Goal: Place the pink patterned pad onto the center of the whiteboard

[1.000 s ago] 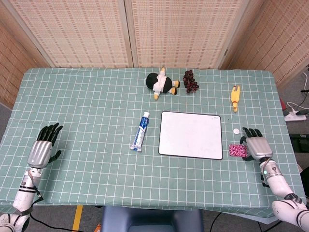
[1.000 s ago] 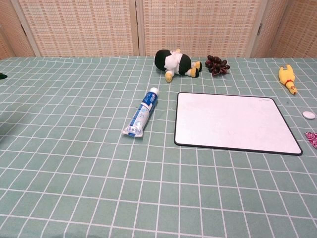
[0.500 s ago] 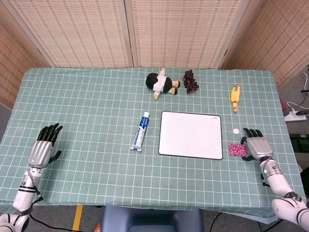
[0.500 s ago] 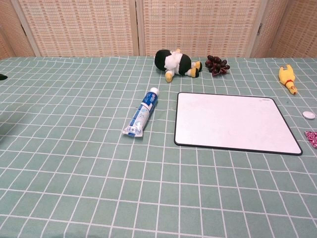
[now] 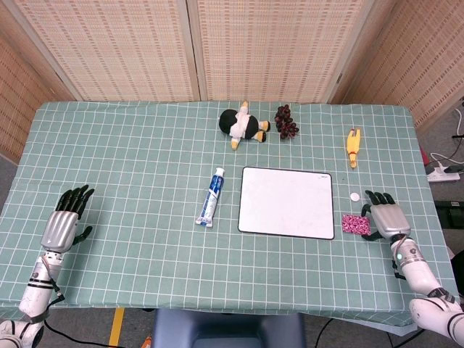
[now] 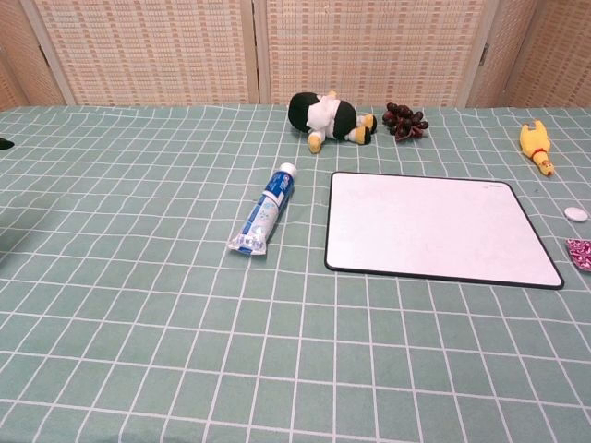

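The pink patterned pad (image 5: 356, 224) lies flat on the green checked cloth, just right of the whiteboard (image 5: 286, 212). In the chest view only the pad's left corner (image 6: 581, 253) shows at the right edge, beside the whiteboard (image 6: 439, 227). My right hand (image 5: 384, 217) lies palm down right beside the pad, fingers spread, its inner side touching the pad's right edge. My left hand (image 5: 67, 220) hovers just above the cloth far to the left, fingers apart and empty. Only a left fingertip shows in the chest view, at the left edge.
A toothpaste tube (image 5: 211, 196) lies left of the whiteboard. A small white disc (image 5: 354, 196) sits above the pad. Along the back are a black plush toy (image 5: 242, 125), dark grapes (image 5: 286, 121) and a yellow rubber chicken (image 5: 353, 147).
The pad's corner has crept slightly up and away in the chest view. The right hand has barely shifted; the left hand has not moved.
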You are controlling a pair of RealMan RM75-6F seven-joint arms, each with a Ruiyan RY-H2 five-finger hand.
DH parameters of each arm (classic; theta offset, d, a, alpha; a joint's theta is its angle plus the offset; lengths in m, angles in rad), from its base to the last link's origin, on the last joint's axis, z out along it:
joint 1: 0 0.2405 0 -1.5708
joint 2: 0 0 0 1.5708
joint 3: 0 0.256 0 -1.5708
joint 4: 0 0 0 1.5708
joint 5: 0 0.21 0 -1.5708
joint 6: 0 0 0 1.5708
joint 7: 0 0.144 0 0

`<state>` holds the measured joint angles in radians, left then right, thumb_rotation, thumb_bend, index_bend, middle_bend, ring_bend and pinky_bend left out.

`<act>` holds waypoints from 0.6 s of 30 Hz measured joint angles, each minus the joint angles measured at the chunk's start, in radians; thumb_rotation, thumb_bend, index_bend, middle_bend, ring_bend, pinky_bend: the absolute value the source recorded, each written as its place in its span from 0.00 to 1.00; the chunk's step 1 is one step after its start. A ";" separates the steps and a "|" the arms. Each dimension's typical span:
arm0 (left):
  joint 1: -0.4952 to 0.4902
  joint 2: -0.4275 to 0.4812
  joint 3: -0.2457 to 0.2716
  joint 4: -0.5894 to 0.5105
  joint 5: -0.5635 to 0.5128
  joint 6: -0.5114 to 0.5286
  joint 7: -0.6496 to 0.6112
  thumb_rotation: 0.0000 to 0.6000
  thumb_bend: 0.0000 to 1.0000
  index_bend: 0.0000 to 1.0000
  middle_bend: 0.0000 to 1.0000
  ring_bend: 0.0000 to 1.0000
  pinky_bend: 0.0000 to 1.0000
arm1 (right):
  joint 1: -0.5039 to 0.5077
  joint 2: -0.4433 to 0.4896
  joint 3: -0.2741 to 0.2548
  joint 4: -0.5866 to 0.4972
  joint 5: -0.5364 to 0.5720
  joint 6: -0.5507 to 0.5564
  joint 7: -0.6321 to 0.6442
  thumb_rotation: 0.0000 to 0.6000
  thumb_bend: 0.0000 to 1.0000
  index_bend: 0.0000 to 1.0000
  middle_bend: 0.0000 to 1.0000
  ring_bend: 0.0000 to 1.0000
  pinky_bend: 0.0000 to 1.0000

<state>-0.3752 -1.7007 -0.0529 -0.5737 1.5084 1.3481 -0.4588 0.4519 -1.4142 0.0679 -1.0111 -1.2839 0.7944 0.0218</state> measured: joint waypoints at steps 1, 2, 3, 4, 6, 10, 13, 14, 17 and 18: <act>0.000 0.000 0.000 0.000 0.000 0.000 0.000 1.00 0.24 0.00 0.00 0.00 0.00 | 0.000 0.004 0.001 -0.007 -0.002 0.005 0.002 0.91 0.18 0.43 0.00 0.00 0.00; 0.000 0.000 0.000 0.000 0.000 -0.001 0.000 1.00 0.24 0.00 0.00 0.00 0.00 | 0.001 0.008 0.003 -0.016 -0.005 0.010 0.004 0.92 0.18 0.43 0.00 0.00 0.00; 0.000 0.000 0.000 0.000 0.000 -0.001 0.000 1.00 0.24 0.00 0.00 0.00 0.00 | 0.003 0.015 0.007 -0.030 -0.008 0.018 0.006 0.92 0.18 0.43 0.00 0.00 0.00; -0.001 0.000 0.000 -0.001 0.000 0.000 0.000 1.00 0.24 0.00 0.00 0.00 0.00 | 0.004 0.021 0.010 -0.043 -0.011 0.024 0.008 0.92 0.18 0.43 0.00 0.00 0.00; -0.001 0.000 -0.001 -0.002 0.000 0.001 0.000 1.00 0.24 0.00 0.00 0.00 0.00 | 0.011 0.036 0.019 -0.078 -0.018 0.036 0.012 0.92 0.19 0.44 0.00 0.00 0.00; -0.001 0.002 -0.002 -0.002 -0.002 -0.001 -0.003 1.00 0.24 0.00 0.00 0.00 0.00 | 0.040 0.063 0.045 -0.154 -0.025 0.049 0.003 0.92 0.19 0.44 0.00 0.00 0.00; -0.001 0.003 -0.004 -0.002 -0.003 0.001 -0.005 1.00 0.24 0.00 0.00 0.00 0.00 | 0.077 0.074 0.070 -0.207 -0.018 0.042 -0.030 0.92 0.19 0.44 0.00 0.00 0.00; -0.001 0.003 -0.004 -0.002 -0.004 0.000 -0.005 1.00 0.24 0.00 0.00 0.00 0.00 | 0.089 0.075 0.078 -0.220 -0.013 0.038 -0.044 0.91 0.19 0.44 0.00 0.00 0.00; 0.000 0.005 -0.006 -0.002 -0.007 -0.004 -0.009 1.00 0.24 0.00 0.00 0.00 0.00 | 0.129 0.071 0.101 -0.256 0.017 0.017 -0.094 0.91 0.20 0.44 0.00 0.00 0.00; 0.000 0.005 -0.007 -0.002 -0.007 -0.003 -0.010 1.00 0.24 0.00 0.00 0.00 0.00 | 0.145 0.066 0.109 -0.264 0.034 0.007 -0.113 0.91 0.20 0.44 0.00 0.00 0.00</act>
<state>-0.3753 -1.6955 -0.0595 -0.5757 1.5013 1.3451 -0.4687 0.5968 -1.3485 0.1773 -1.2753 -1.2500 0.8012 -0.0914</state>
